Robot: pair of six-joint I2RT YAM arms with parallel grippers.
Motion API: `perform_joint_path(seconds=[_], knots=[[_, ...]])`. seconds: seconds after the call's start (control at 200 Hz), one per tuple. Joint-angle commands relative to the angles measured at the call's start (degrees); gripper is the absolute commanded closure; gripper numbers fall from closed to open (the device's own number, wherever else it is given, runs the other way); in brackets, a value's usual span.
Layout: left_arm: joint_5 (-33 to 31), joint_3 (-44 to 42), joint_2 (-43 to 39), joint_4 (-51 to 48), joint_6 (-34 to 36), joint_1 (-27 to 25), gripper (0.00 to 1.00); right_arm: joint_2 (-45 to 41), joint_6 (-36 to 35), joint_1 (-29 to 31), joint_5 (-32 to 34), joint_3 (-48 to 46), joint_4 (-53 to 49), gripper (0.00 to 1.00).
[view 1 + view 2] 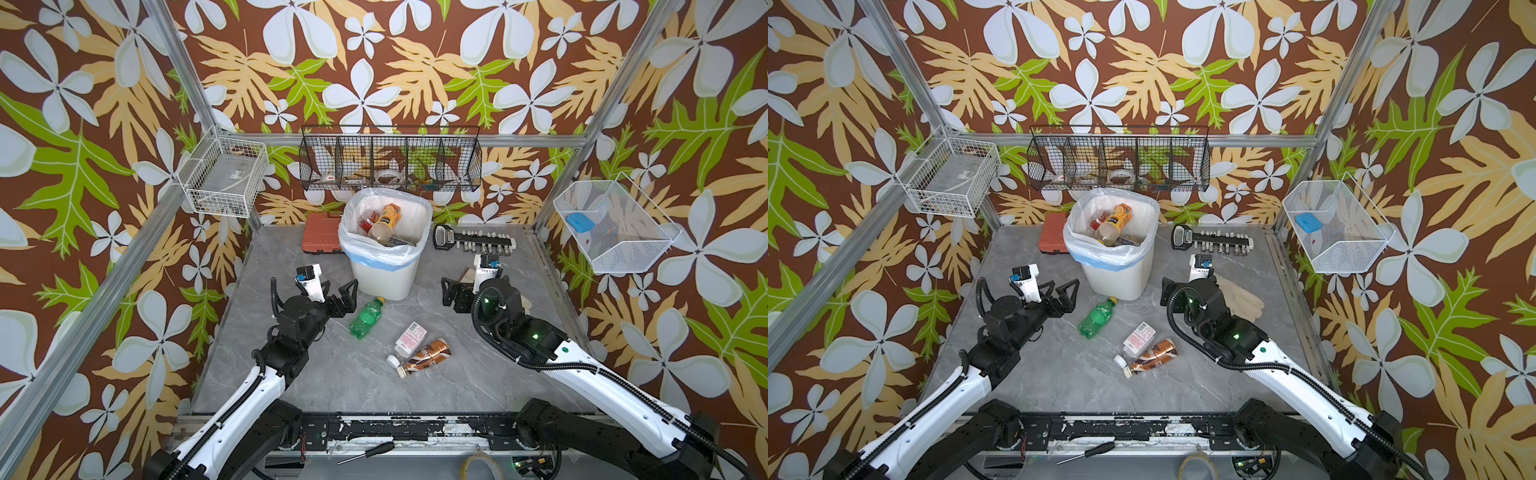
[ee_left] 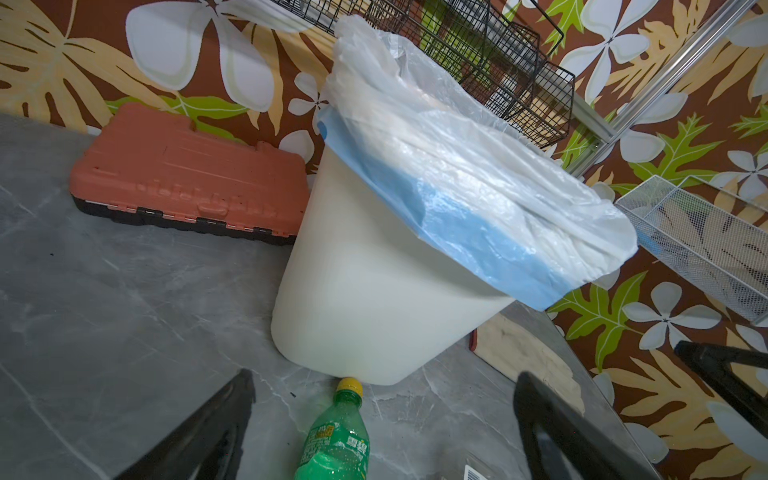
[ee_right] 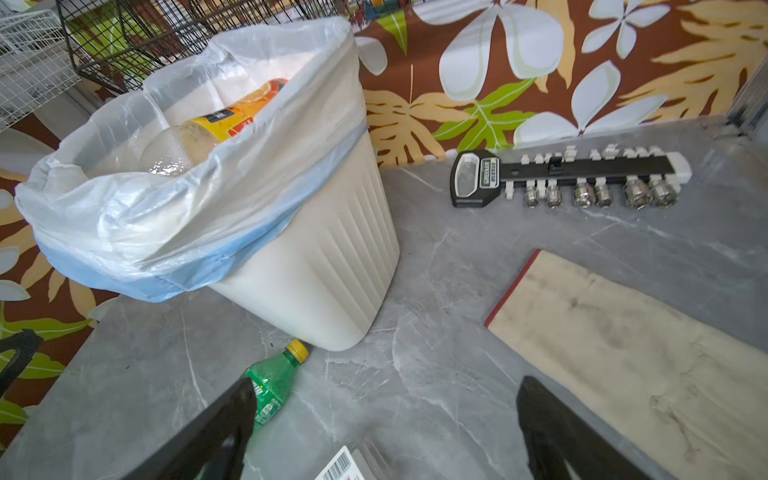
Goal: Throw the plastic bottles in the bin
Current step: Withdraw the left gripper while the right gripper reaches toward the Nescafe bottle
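Observation:
The white bin (image 1: 384,278) (image 1: 1117,282) stands at the back middle, lined with a white-and-blue bag. An orange-labelled bottle (image 1: 386,222) (image 3: 216,129) lies on top inside it. A green bottle (image 1: 366,318) (image 2: 334,440) lies on the table, its yellow cap at the bin's foot. Nearer the front lie a pink-labelled clear bottle (image 1: 407,343) and a brown bottle (image 1: 428,357) side by side. My left gripper (image 1: 343,291) (image 2: 386,376) hangs open and empty, left of the bin and above the green bottle. My right gripper (image 1: 451,293) (image 3: 387,383) is open and empty, right of the bin.
An orange-red tool case (image 1: 322,239) lies behind the bin on the left, a socket rail (image 1: 473,243) on the right. A beige glove (image 1: 1241,297) lies under the right arm. A black wire basket (image 1: 390,162) and white wire baskets (image 1: 224,178) (image 1: 615,224) hang on the walls.

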Motion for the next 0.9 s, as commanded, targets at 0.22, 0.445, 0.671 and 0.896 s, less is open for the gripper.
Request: perform_joint_path(seconds=[0.22,0.445,0.671,0.896], knots=[[-2.5,0.9,1.4,0.4,-1.1,0.1,0.02,1.7,27.4,9.5,0.9,-7.3,-7.9,0.07],[-4.1,0.5,0.5,-0.4,-1.1,0.1,0.02,1.7,48.0,19.5,4.9,-15.7,-9.7,0.07],[-4.5,0.7,0.2,-1.4,-1.3,0.1,0.02,4.3,56.6,23.7,6.8,-16.8,-9.5,0.08],[-5.2,0.9,-0.3,-2.5,-1.6,0.1,0.01,8.0,59.4,23.7,7.0,-16.9,-6.1,0.08]])
